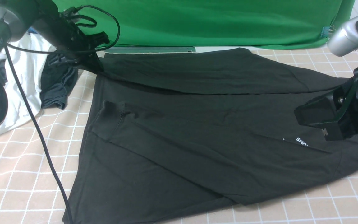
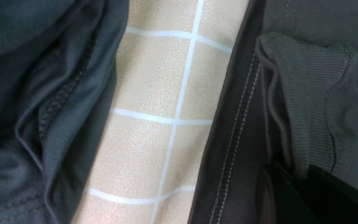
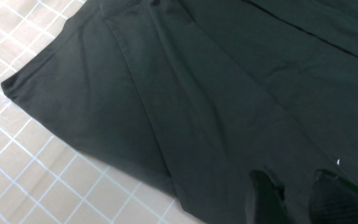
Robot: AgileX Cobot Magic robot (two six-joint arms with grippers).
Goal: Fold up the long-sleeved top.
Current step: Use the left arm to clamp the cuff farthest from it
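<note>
Table (image 1: 17, 174), checked beige cover, green backdrop (image 1: 197, 21) along the far side.

Long-sleeved top (image 1: 182, 133): black, spread flat across most of the table, hem toward the robot's left, chest toward its right. One sleeve (image 1: 197, 71) lies folded across the far part of the body. The other lies slantwise over the middle.

White shirt (image 1: 26, 81) and a smaller dark garment (image 1: 56, 87) are heaped at the far left, just beside the top's corner. A black cable (image 1: 42, 146) hangs down the left side.

Left gripper (image 1: 92, 67) sits at the top's far-left corner. Its wrist view shows the fingers (image 2: 275, 193) closed tight on the ribbed cuff (image 2: 306, 93).

Right gripper (image 1: 303, 116) hovers over the chest, near the white print (image 1: 301, 140). Fingers (image 3: 263, 199) part-way apart, cloth below them, nothing seen pinched.

Step, as I judge it: sleeves are in and the cuff is freshly pinched, so a sleeve adjustment or the first body fold is starting. The next move calls for lifting the cuff only slightly and carrying it inward along the sleeve's line. The right gripper should pin or take the chest side so the body does not drag.

Edges: only a narrow strip of bare table separates the top's hem from the dark garment, so a snag is possible there. Only the near-left corner reaches the picture's front edge. Open room lies at the near left and near right.
</note>
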